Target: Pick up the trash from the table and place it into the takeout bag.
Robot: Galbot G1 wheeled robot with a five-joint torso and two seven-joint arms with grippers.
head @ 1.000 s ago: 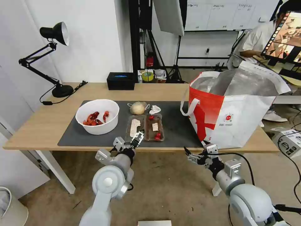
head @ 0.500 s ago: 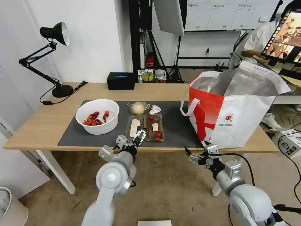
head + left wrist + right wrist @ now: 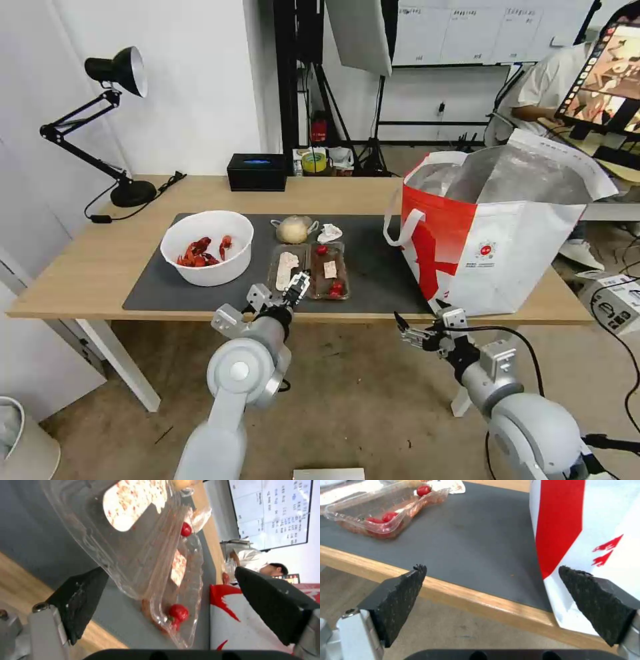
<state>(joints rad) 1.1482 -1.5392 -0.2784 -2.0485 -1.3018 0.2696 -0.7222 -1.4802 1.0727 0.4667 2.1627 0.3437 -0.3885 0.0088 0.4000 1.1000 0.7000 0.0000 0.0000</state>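
On the table's dark grey mat sit a white bowl of red crayfish shells, a clear hinged tray with food scraps, a knotted clear bag and a crumpled tissue. The takeout bag stands open on the right. My left gripper is open at the tray's near edge; in the left wrist view the tray lies between and just beyond its fingers. At the table's front edge, beside the bag's corner, my right gripper is open and holds nothing.
A black desk lamp stands at the table's far left and a black box at the back edge. A white bin sits on the floor at the left. The mat between tray and bag is bare.
My left gripper has crept forward and slightly right, closer to the tray's near edge. The right arm has barely moved.
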